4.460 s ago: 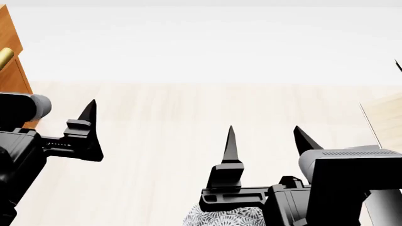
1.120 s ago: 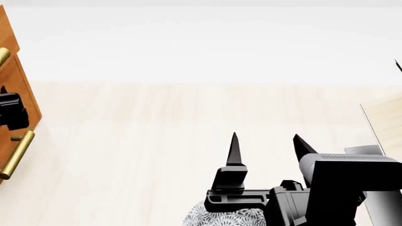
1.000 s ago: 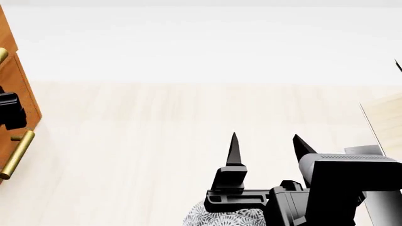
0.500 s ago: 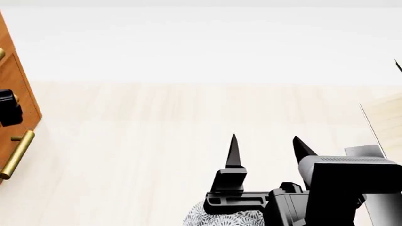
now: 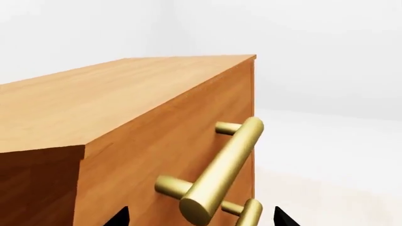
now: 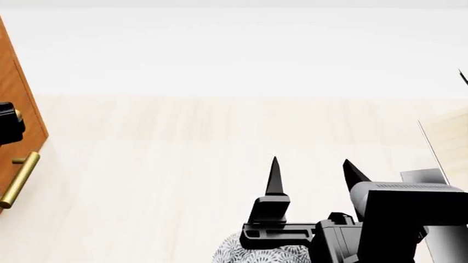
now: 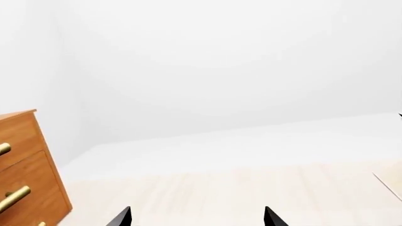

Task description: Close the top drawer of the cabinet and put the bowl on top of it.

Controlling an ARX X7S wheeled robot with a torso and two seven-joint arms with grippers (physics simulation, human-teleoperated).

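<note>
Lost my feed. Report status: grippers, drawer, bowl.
Left gripper open at the top drawer handle, drawer front looks flush with the cabinet. Right gripper open, empty, above the bowl. Nothing blocking the cabinet top.

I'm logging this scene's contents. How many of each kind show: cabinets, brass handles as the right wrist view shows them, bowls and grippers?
cabinet: 1
brass handles: 3, the lowest only just in frame
bowl: 1
grippers: 2, the left gripper and the right gripper
Total: 7
</note>
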